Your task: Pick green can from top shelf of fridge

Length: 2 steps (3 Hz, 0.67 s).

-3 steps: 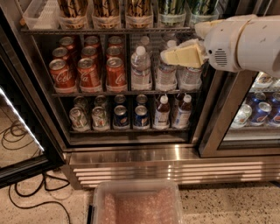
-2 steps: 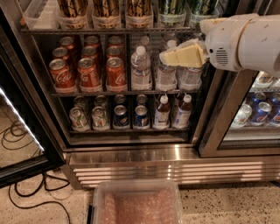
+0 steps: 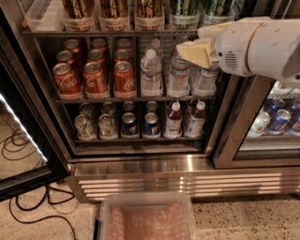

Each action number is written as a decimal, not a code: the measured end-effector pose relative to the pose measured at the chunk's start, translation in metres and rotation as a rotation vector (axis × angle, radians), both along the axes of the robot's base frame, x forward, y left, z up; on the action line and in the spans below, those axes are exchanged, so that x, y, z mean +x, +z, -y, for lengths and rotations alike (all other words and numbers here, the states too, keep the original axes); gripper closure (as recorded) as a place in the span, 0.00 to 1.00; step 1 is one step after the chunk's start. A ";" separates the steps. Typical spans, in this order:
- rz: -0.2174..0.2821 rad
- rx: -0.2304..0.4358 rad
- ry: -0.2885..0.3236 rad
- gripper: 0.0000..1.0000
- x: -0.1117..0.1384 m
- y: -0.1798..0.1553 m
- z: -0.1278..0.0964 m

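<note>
open dark fridge [image 3: 140, 164]: cream jaws, spread i cannot tell, hover below the tall dark-green can [image 3: 183, 8]. approach step; next, raise them

Metal sheen and matt plastic at the cooler

The tall dark-green can [image 3: 183, 8] had a glossy metal skin. The thin grey wire top shelf [image 3: 117, 33] looked matt metal, and the fridge [image 3: 187, 180] had a ribbed, brushed stainless-steel base. The gripper [image 3: 197, 52], cream matt plastic on a smooth white arm [image 3: 265, 44], hung before the clear plastic water bottles [image 3: 151, 75], just under that shelf.
</note>
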<state>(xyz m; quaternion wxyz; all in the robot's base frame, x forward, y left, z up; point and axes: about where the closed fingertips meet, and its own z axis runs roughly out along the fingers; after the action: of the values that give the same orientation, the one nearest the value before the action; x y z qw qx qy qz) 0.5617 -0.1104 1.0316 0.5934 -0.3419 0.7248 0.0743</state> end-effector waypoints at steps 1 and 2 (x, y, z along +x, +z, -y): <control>0.061 0.034 -0.023 0.53 0.026 -0.001 -0.007; 0.119 0.051 -0.064 0.47 0.048 0.004 -0.007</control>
<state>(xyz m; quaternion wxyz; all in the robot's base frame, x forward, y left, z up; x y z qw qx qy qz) 0.6100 -0.1033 1.0352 0.6460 -0.3073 0.6967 0.0531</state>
